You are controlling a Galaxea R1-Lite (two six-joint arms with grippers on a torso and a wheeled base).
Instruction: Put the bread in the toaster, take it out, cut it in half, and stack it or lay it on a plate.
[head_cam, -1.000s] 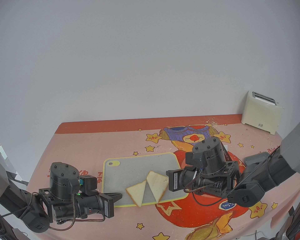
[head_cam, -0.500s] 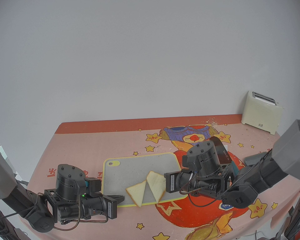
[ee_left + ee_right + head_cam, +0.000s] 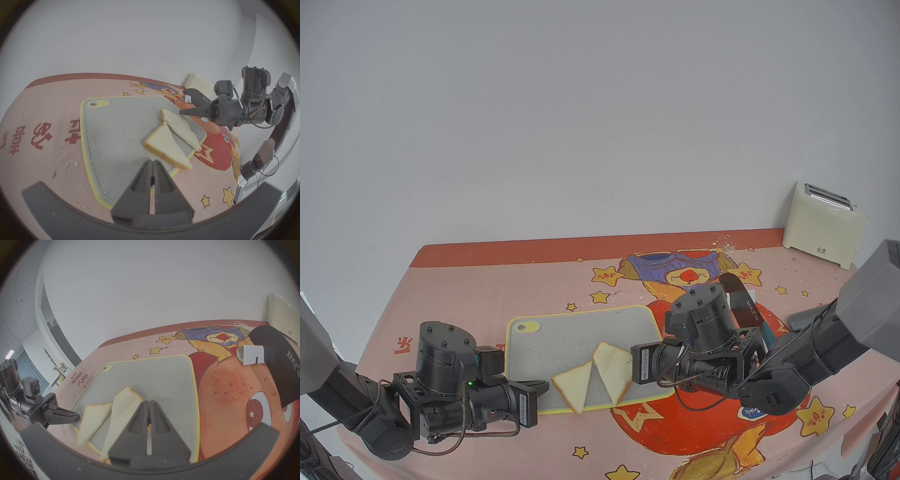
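Two triangular bread halves lie side by side on the grey cutting board (image 3: 569,334), the left half (image 3: 574,384) and the right half (image 3: 614,369) touching at their tips. My left gripper (image 3: 542,389) is shut, low over the board's near left edge, pointing at the left half (image 3: 167,147). My right gripper (image 3: 182,111) is shut, its tip just beside the right half (image 3: 181,126) at the board's right edge. From its own wrist the right gripper (image 3: 148,410) sits over that half's edge (image 3: 125,402). The cream toaster (image 3: 824,225) stands at the table's far right.
A black knife blade (image 3: 740,297) with a white holder (image 3: 250,354) lies on the pink printed tablecloth behind my right wrist. Crumbs are scattered along the board's left side (image 3: 89,137). A bare wall runs behind the table.
My left arm has slid right toward the board's near edge. My right gripper has shifted slightly left and nearer toward the bread, uncovering the knife blade behind it. The bread has not moved.
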